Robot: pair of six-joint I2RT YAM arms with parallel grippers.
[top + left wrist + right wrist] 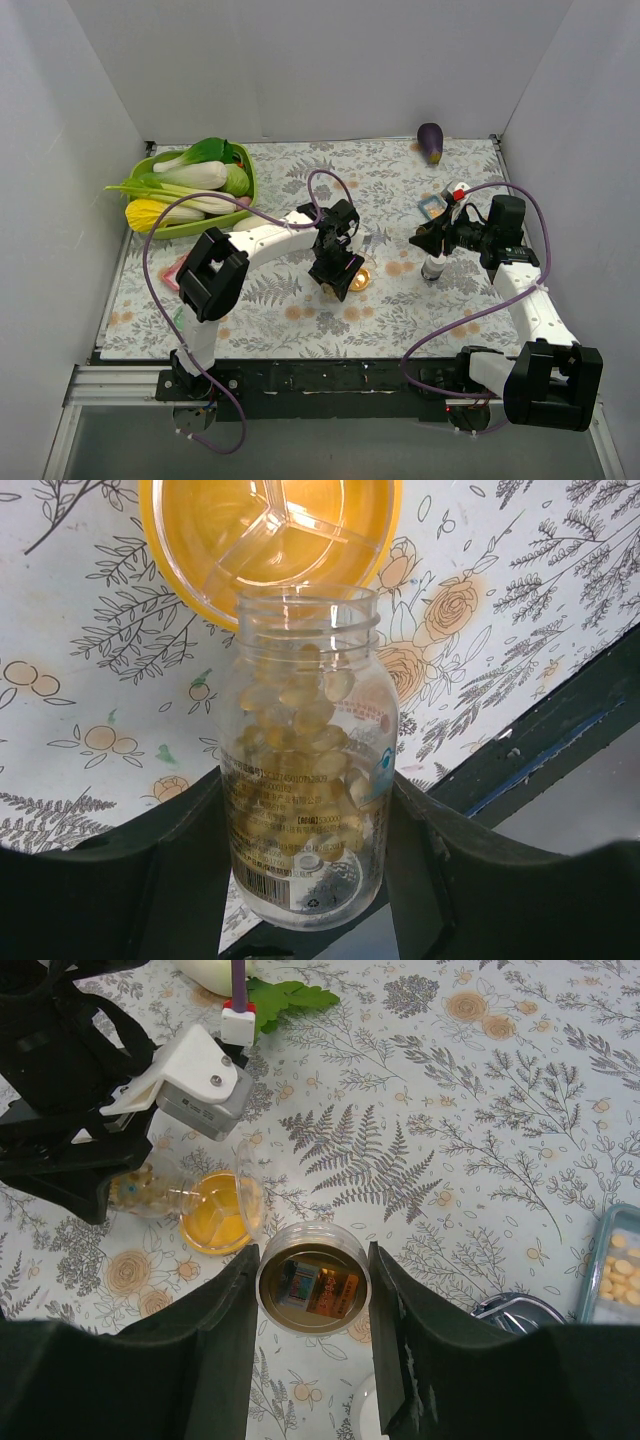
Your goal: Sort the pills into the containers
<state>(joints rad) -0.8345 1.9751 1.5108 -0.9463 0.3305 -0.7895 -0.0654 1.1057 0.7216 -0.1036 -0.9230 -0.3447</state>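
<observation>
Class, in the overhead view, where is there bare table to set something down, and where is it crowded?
Free: the back strip between the vegetable basket and the eggplant; the near strip in front of the amber dish. Crowded: centre, where the left gripper holds the pill bottle near the right gripper and its jar.

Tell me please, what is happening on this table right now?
The left gripper holds a clear bottle full of yellowish pills, tipped so that its open mouth is at the rim of an amber dish with three compartments. No pill shows in the dish yet. The right gripper holds a second clear jar, with a label, off to the dish's right. Pouring seems about to begin.
</observation>
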